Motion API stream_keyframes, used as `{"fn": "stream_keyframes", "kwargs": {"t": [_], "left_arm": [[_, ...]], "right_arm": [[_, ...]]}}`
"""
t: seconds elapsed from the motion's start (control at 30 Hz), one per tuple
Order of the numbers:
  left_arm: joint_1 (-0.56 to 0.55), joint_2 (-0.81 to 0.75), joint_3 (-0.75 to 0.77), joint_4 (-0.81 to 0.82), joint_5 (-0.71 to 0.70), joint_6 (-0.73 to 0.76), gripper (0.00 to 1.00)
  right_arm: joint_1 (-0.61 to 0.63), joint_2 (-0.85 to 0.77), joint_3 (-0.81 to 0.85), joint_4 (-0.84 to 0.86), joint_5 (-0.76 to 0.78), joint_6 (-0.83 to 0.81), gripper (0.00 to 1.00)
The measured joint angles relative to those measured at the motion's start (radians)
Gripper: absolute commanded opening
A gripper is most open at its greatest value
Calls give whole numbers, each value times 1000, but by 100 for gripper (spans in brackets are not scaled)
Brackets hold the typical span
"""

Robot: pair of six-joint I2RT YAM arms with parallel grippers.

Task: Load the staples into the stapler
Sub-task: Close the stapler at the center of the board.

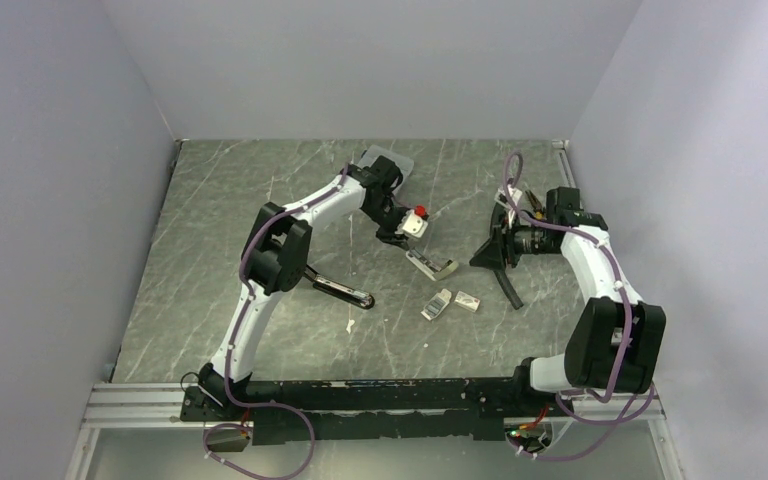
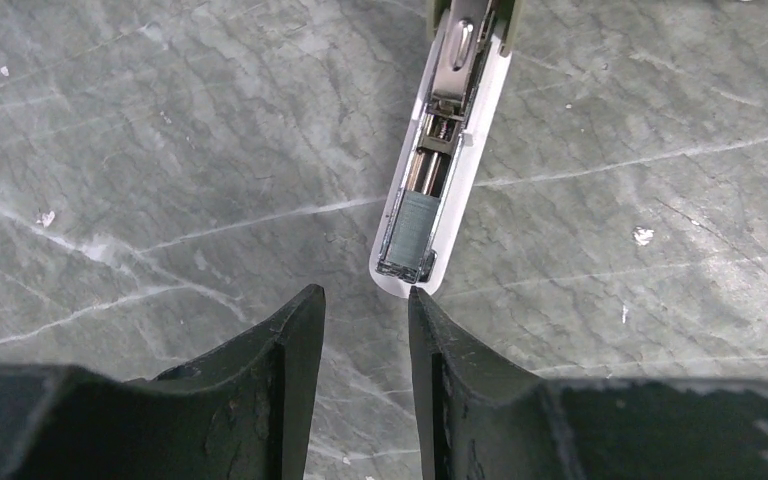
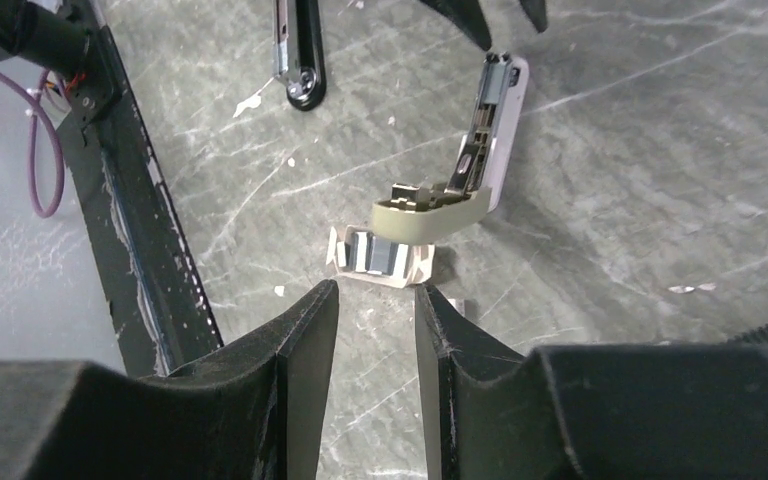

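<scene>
Stapler (image 2: pixel 455 120) lies flipped open on the desk (image 2: pixel 160 150), centre of the overhead frame. A block of staples (image 2: pixel 412 232) sits in its channel near the front end. Left jaws released, nothing between them, tips just short of that end. Right jaws released too, empty. The cardboard tray (image 3: pixel 338 250) holding more strips is just ahead of their tips, lower centre.

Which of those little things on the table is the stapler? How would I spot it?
Start at the middle of the grey marbled table. The stapler lies there hinged open, just beyond a small cardboard tray and right of a long black object. It alone is pale and slim, with a bare metal channel running along it.
</scene>
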Motion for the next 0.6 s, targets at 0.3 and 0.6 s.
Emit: {"fn": "stream_keyframes", "kwargs": {"t": [0.3, 0.6], "left_arm": [[-2, 0, -24, 34, 2, -41, 42], [-18, 0, -59, 48, 10, -71, 40]], "right_arm": [[92, 29, -57, 10, 25, -35, 37], [168, 57, -67, 62, 69, -10, 33]]}}
